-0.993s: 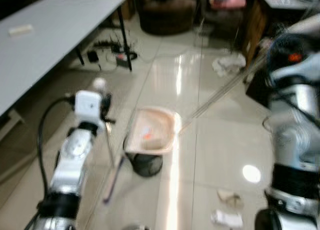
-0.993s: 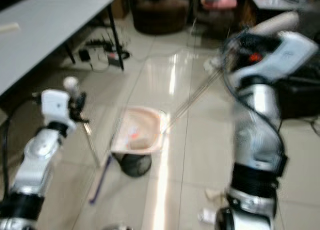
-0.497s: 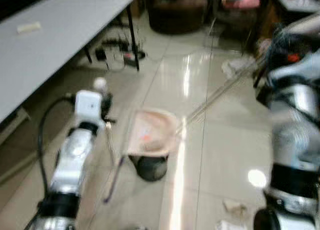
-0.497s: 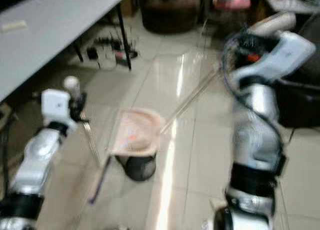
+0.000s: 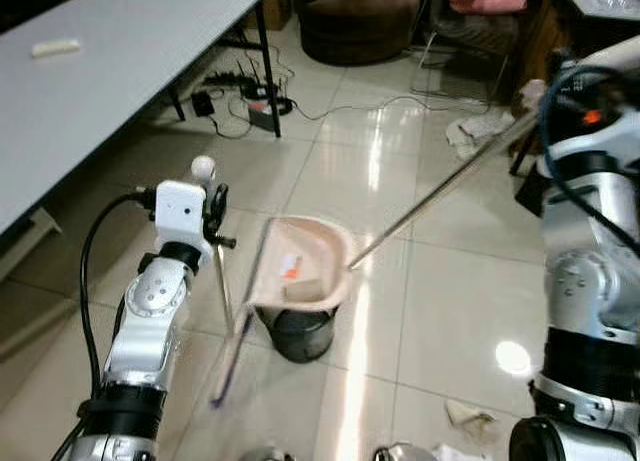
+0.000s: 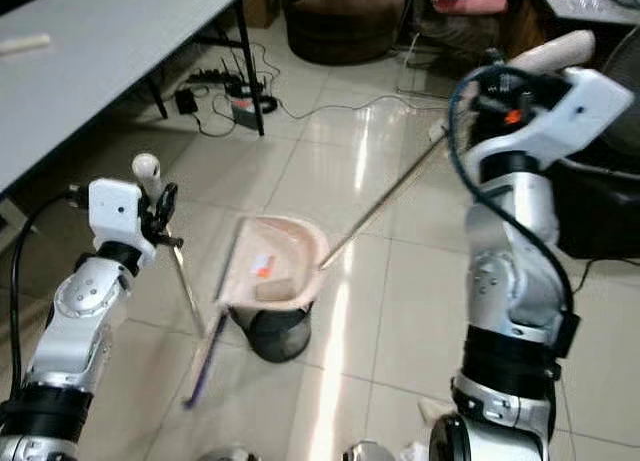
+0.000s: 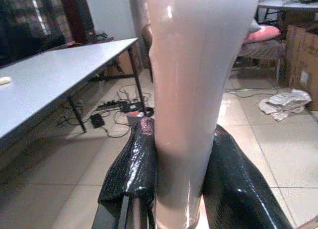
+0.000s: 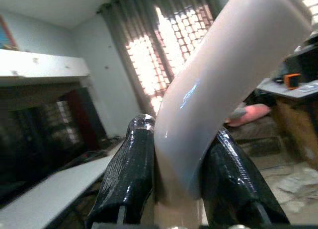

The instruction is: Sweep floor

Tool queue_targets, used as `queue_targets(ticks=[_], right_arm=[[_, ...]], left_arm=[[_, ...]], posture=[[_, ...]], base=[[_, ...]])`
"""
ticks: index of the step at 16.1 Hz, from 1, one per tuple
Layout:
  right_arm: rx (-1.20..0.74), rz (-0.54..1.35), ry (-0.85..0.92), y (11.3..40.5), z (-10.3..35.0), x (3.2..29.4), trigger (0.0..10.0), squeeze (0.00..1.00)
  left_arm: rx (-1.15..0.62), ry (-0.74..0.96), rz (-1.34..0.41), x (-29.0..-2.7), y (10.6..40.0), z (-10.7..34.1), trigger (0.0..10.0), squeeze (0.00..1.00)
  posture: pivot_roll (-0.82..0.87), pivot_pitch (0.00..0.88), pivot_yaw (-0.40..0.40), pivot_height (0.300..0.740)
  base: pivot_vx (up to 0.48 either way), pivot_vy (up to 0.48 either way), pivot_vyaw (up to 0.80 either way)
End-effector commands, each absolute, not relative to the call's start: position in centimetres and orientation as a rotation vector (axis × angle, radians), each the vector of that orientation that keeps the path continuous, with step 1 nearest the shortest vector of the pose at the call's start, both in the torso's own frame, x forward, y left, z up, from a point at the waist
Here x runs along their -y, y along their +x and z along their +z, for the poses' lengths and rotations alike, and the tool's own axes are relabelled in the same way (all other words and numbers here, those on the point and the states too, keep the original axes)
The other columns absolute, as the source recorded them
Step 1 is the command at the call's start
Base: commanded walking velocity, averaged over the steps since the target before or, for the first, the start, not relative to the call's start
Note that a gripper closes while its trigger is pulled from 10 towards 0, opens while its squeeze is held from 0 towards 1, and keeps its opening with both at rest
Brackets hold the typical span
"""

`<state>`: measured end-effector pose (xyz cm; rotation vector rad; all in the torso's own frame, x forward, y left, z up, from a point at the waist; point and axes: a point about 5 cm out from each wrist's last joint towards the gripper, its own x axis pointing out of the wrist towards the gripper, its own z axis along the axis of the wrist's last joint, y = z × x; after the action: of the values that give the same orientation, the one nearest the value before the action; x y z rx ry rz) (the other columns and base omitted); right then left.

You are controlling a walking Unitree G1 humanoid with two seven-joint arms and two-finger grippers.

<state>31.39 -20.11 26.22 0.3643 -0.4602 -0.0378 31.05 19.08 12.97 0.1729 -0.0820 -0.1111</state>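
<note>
The dustpan [image 5: 305, 264] sits low in front of the robot, a pale pink scoop tipped up over a small dark bin [image 5: 297, 331], with a scrap of paper and an orange bit lying inside it. Its long thin handle [image 5: 440, 189] runs up and away to the robot's right, ending in a pale grip clamped between the closed black fingers [image 8: 130, 174] of the right gripper [image 8: 176, 189], held high at the right arm's end. The broom [image 5: 226, 311] stands just to the left of the dustpan, its shaft slanting down to a purple-tinged lower end on the tiles; its pale top grip is pinched between the fingers [image 7: 136, 164] of the left gripper [image 7: 179, 184], also closed on it. So each arm has one tool, and the dustpan's long axis points diagonally from the floor centre toward the right arm, while the broom is nearly upright beside the left. Crumpled paper scraps [image 5: 462, 413] lie on the floor [image 5: 440, 291] near the robot's right foot, behind the pan's mouth, so reaching them probably calls for turning or backing up. More white litter [image 5: 470, 133] lies farther off on the right. A grey table [image 5: 90, 81] stands at left, with cables [image 5: 245, 91] under it. No readable writing or brand shows anywhere.
</note>
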Motion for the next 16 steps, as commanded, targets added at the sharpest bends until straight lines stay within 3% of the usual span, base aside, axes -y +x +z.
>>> queue_targets(ticks=[1, 16], right_arm=[[0.521, -0.030, 0.384, 31.04, 27.48, 20.04, 10.0, 0.00], [0.506, -0.040, 0.390, 30.81, 26.82, 19.97, 10.0, 0.00]], left_arm=[[0.123, 0.197, -0.105, -19.47, 31.05, 14.08, 10.0, 0.00], [0.104, 0.213, -0.141, -19.35, 30.89, 13.99, 10.0, 0.00]], posture=[[0.01, 0.056, 0.065, 0.740], [0.01, 0.055, 0.083, 0.740]], base=[[0.000, 0.000, 0.00], [0.000, 0.000, 0.00]])
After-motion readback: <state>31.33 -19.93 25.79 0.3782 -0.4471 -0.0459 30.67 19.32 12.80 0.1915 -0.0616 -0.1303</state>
